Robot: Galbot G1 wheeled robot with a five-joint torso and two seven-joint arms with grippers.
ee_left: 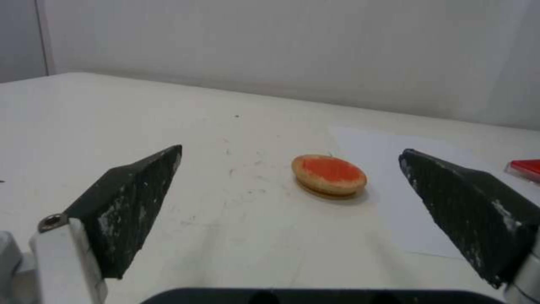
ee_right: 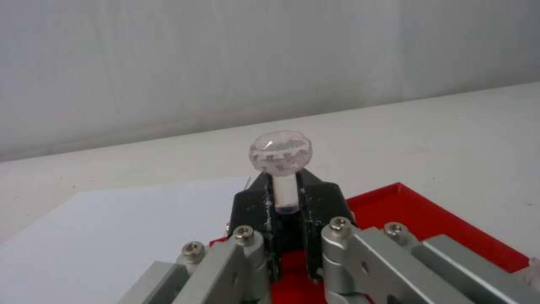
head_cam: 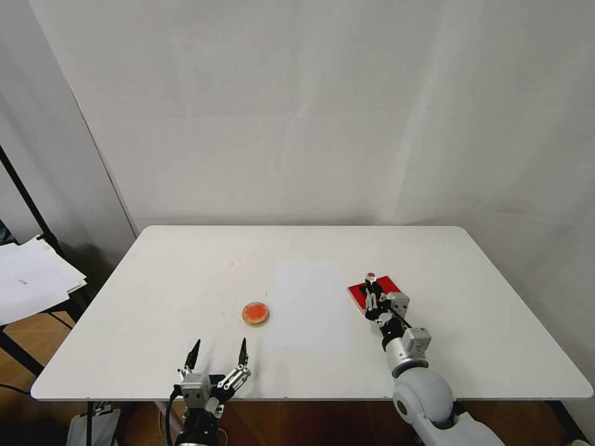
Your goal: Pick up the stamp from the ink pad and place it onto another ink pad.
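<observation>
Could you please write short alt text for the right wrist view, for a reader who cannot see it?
The right hand is closed around the stem of the stamp, just below its clear round knob, over the red ink pad. The pad lies on a white table beside a white paper sheet.

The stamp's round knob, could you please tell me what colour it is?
Clear with a faint pinkish, faceted look; the stamp shows best in the right wrist view.
</observation>
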